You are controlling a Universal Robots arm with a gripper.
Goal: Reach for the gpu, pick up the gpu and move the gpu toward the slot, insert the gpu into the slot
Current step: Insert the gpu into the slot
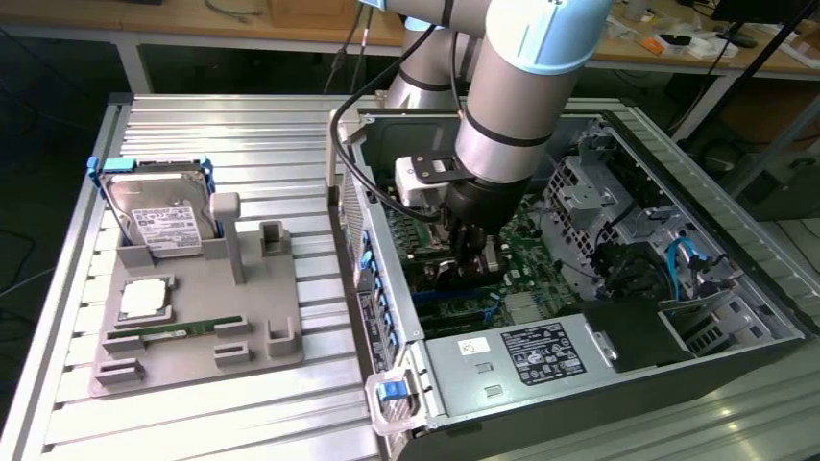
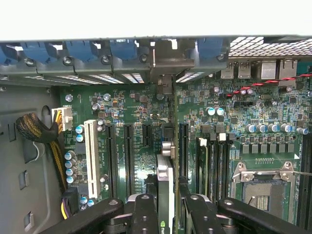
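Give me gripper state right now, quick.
Gripper: closed on the gpu, held edge-on over the motherboard inside the PC case.

The gpu [image 2: 165,183] hides the slot beneath it.

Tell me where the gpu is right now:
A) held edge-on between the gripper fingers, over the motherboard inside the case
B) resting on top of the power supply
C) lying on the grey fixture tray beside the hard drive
A: in the wrist view the gpu stands edge-on in the gripper above the green motherboard; the exterior view shows the arm reaching down into the open case.
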